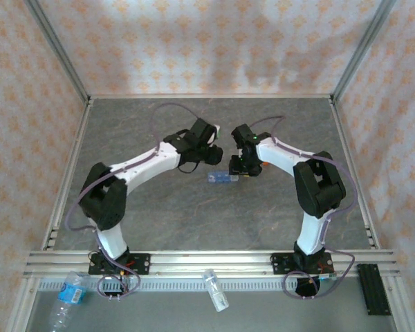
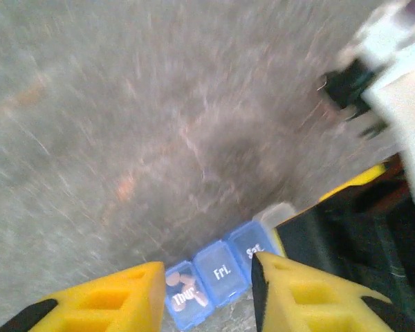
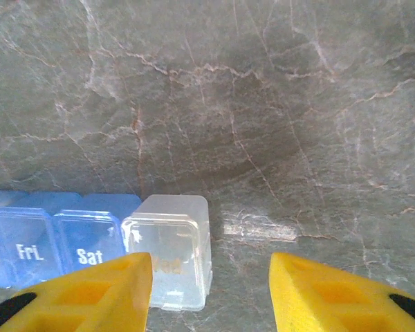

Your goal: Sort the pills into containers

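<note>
L gripper (image 2: 209,277) is partly open w/ nothing held. The strip (image 2: 221,271) lies on the table (image 2: 159,124) just below the gap btwn its fingers, Thur/Fri/Sat lids readable, brownish pills (image 2: 185,290) seen in the Thur cell (image 2: 182,299). L gripper is moving fast, its fingers opening. R gripper (image 3: 211,266) is about half open and empty. The clear end cell (image 3: 167,252) sits by its view-left finger, w/ the blue cells running further left. There's a tan speck inside, too small to call. The grippers flank the strip from opposite sides.

Top view high behind table (image 1: 194,221), wrist views close, downward, sharing containers (image 3: 90,243).
</note>
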